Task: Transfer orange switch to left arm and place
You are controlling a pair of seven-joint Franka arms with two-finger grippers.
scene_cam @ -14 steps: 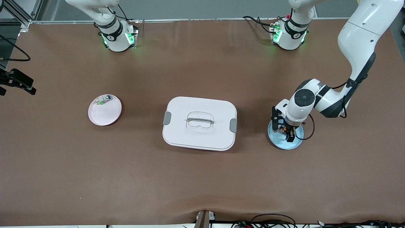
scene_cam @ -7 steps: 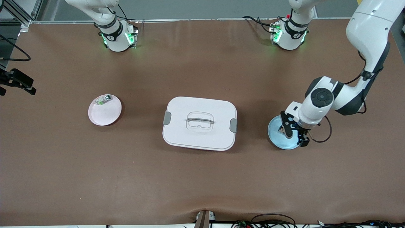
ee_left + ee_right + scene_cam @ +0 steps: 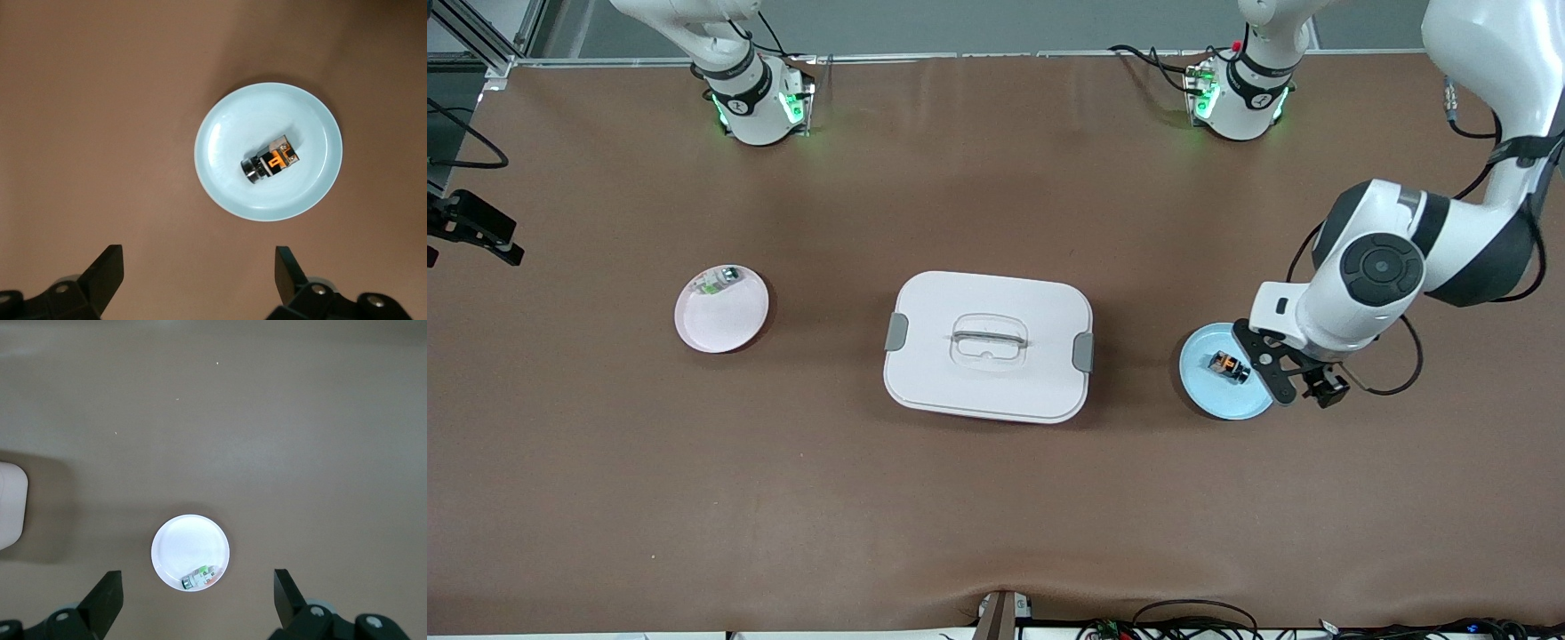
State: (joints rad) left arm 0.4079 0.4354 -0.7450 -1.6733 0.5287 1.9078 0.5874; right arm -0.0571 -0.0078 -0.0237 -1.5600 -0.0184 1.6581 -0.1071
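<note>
Orange switch (image 3: pixel 1228 365) lies loose on the blue plate (image 3: pixel 1202 393), unheld.
Left gripper (image 3: pixel 1300 383) hangs wide open and empty over the plate's rim; right gripper (image 3: pixel 193 603), equally spread, waits above the pink plate (image 3: pixel 740 320). The box (image 3: pixel 987 346) between them risks a clipped carry.

Tiny black-and-orange switch (image 3: pixel 1228 365) on its side; white latched box (image 3: pixel 988 346) mid-table.

In the front view the left hand (image 3: pixel 1303 384) covers the edge of the light blue plate (image 3: pixel 1209 391) toward the left arm's end of the counter (image 3: pixel 996 498), and the right arm is cut off at the left edge, so only the right hand's black fingers show there. Both wrist views crop their own fingers (image 3: pixel 107 270) at the picture's edge, and the right wrist view shows only a corner of the white box (image 3: pixel 10 507). The markings on the orange switch (image 3: pixel 1228 365) and on the green-and-white component (image 3: pixel 713 285) in the white plate (image 3: pixel 725 324) are too small to read.
</note>
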